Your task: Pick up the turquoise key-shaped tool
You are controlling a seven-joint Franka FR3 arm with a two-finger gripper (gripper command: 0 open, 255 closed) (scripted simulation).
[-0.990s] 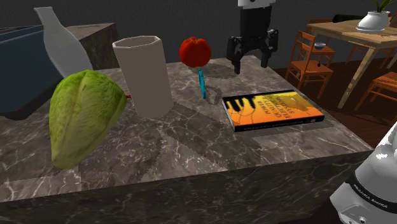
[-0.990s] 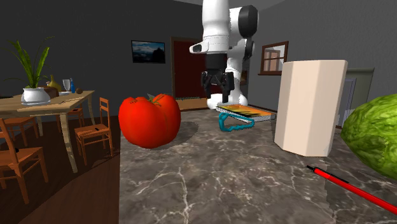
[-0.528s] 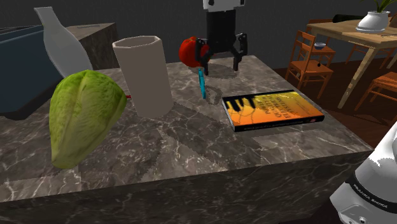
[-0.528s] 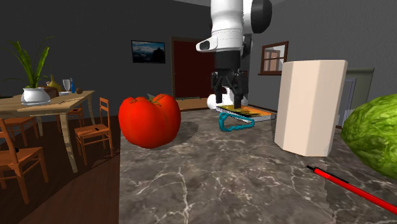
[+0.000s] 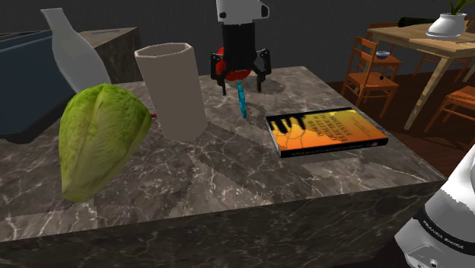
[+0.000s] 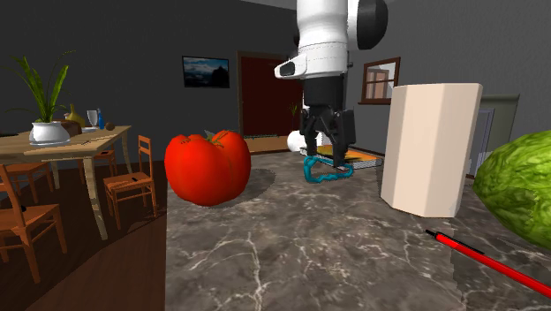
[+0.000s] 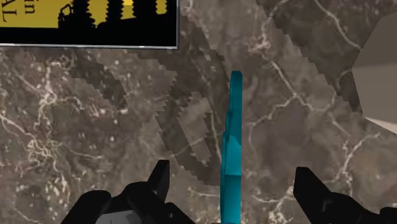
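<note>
Jaws open above the counter (image 5: pixel 228 175), upper centre of the shoulder view; turquoise key-shaped tool (image 7: pixel 232 153) lies centred beneath them, untouched; long axis crosses their closing line.

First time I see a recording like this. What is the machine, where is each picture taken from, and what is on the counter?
It is a white robot arm ending in a black two-finger hand. The shoulder view looks down from beside its stand; the second exterior view looks across the dark marbled counter towards the arm; the wrist view looks along the hand. On the counter are a turquoise key-shaped tool, a black and orange book, a red tomato, a tall beige cup, a green lettuce and a red pen. The hand hovers over the tool, fingers open on either side of it, not touching. It holds nothing.
</note>
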